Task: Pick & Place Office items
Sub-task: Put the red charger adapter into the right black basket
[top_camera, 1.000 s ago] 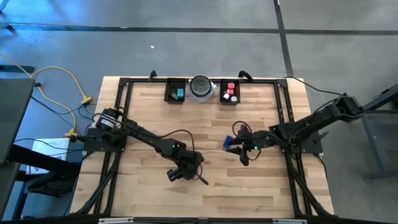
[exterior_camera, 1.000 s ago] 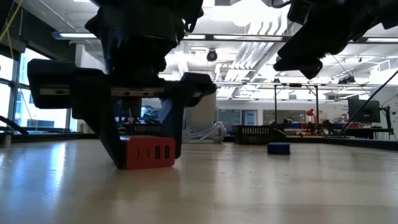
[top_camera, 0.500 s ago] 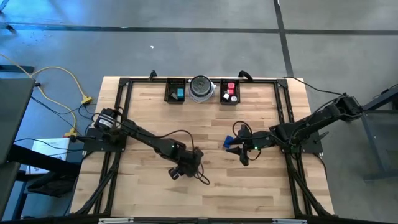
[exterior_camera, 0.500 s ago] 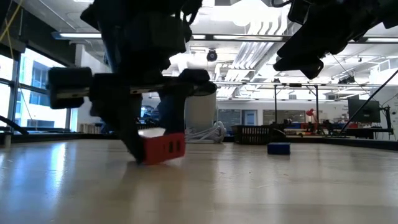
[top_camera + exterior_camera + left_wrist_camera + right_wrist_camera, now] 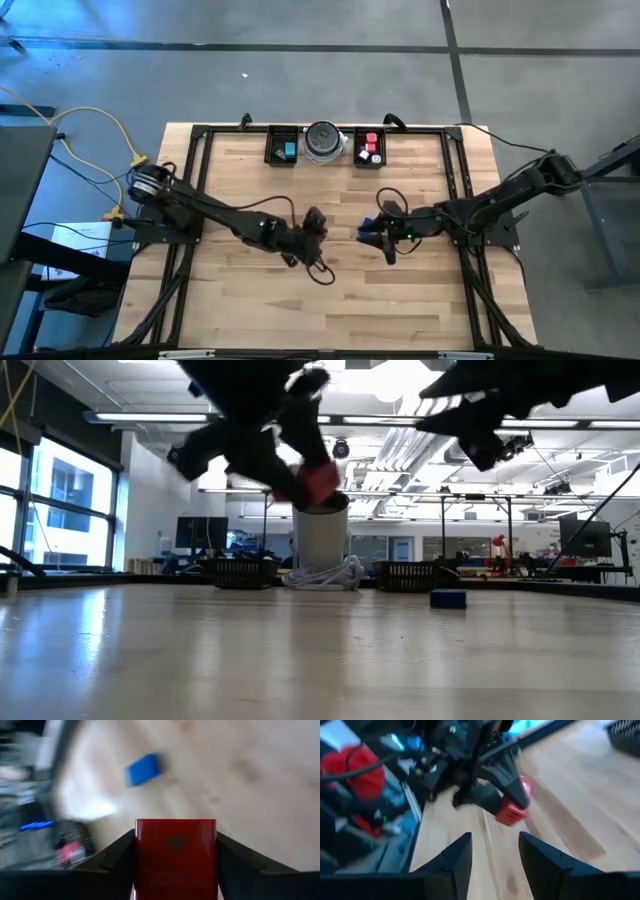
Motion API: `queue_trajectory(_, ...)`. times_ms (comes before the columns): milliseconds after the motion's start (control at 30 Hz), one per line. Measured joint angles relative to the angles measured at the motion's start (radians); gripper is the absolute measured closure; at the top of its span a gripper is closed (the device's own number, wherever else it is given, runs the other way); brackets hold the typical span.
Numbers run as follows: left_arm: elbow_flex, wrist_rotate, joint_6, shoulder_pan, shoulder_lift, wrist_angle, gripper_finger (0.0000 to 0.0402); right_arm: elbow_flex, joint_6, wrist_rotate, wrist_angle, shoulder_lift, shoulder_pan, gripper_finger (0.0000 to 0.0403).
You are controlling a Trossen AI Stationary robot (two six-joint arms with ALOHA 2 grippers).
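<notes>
The red block (image 5: 175, 854) sits clamped between the fingers of my left claw (image 5: 314, 226), lifted clear of the table (image 5: 420, 300). A blue block (image 5: 142, 769) lies ahead, under my half-open, empty right claw (image 5: 370, 232).

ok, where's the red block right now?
The red block is clamped in the left gripper, lifted off the table near its middle, just left of the blue block and the right gripper.
</notes>
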Motion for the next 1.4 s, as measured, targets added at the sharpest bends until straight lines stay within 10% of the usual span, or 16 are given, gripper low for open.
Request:
queue_trajectory(467,0.002,-0.350,0.230,-0.031,-0.014,0.275,0.0199,0.000,-0.014,0.005,0.450,0.278,-0.107,0.0254)
queue_trajectory(1400,0.001,-0.354,0.344,-0.012,-0.008,0.430,0.0199,0.019,-0.065,-0.038,0.592,0.290,-0.167,0.0255)
